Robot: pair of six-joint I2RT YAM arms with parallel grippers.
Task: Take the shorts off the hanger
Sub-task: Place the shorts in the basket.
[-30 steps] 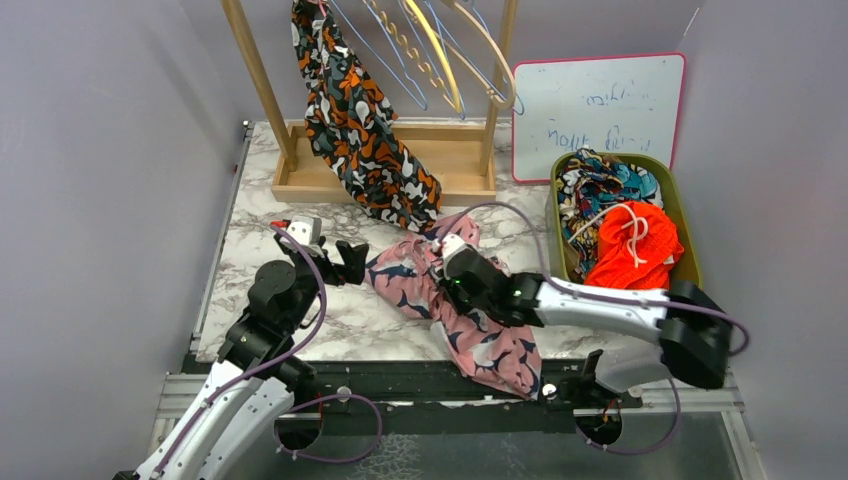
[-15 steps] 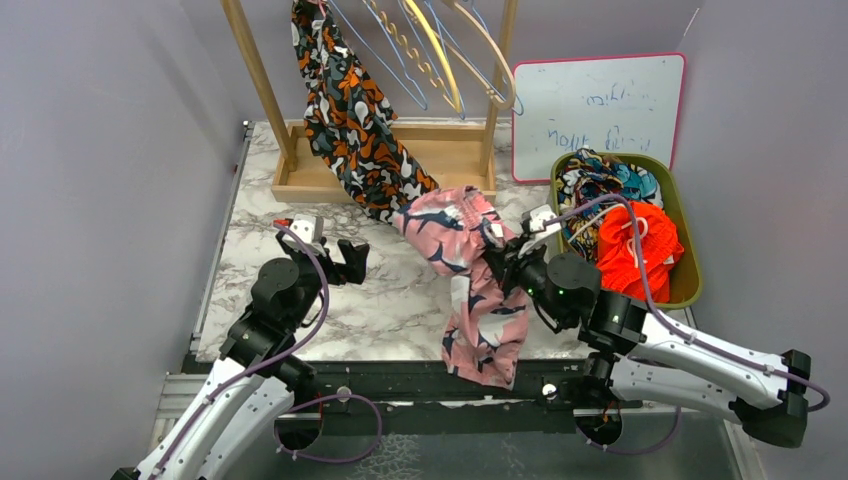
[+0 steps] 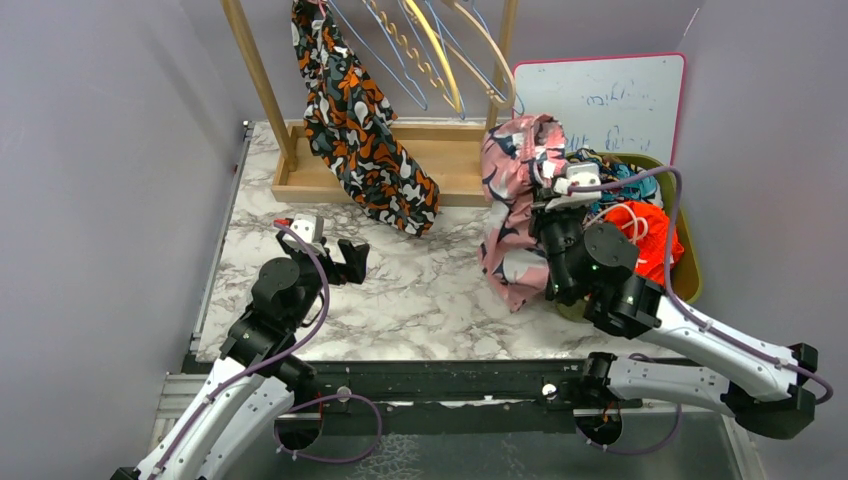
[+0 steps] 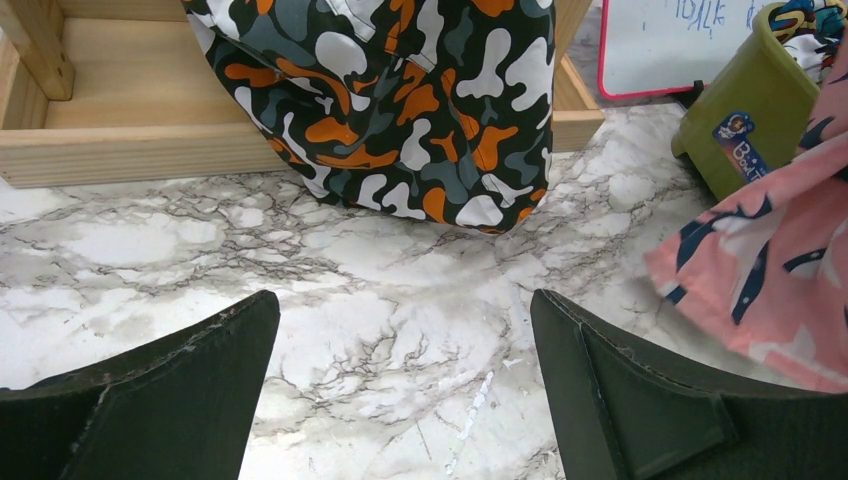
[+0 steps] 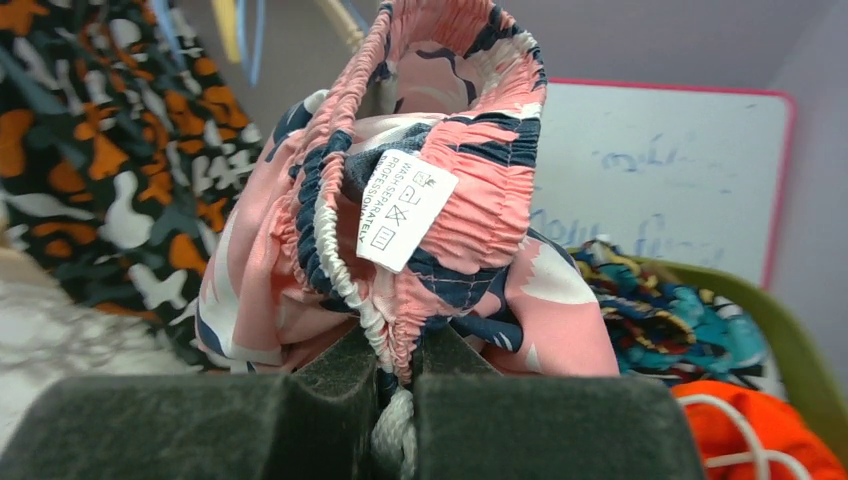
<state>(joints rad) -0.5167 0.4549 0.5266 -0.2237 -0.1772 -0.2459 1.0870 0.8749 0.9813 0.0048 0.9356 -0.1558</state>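
Note:
My right gripper (image 3: pixel 545 185) is shut on the waistband of the pink print shorts (image 3: pixel 512 215) and holds them in the air beside the green bin (image 3: pixel 688 250); the wrist view shows the elastic band and white cord pinched between the jaws (image 5: pixel 398 370). The black-orange-white blotch print shorts (image 3: pixel 355 125) hang from the wooden rack (image 3: pixel 262 90), their lower end above the table (image 4: pixel 400 90). My left gripper (image 3: pixel 345 262) is open and empty above the marble table (image 4: pixel 400 320). Bright orange shorts (image 3: pixel 630 245) and multicolour print shorts (image 3: pixel 600 180) lie in the bin.
Several empty hangers (image 3: pixel 440 50) hang on the rack at the back. The rack's wooden base tray (image 3: pixel 455 160) sits on the table. A whiteboard (image 3: pixel 600 100) leans behind the bin. Grey walls close in both sides.
My right gripper has lifted the pink print shorts off the table and carried them back and to the right, up to the bin. The left arm has not moved.

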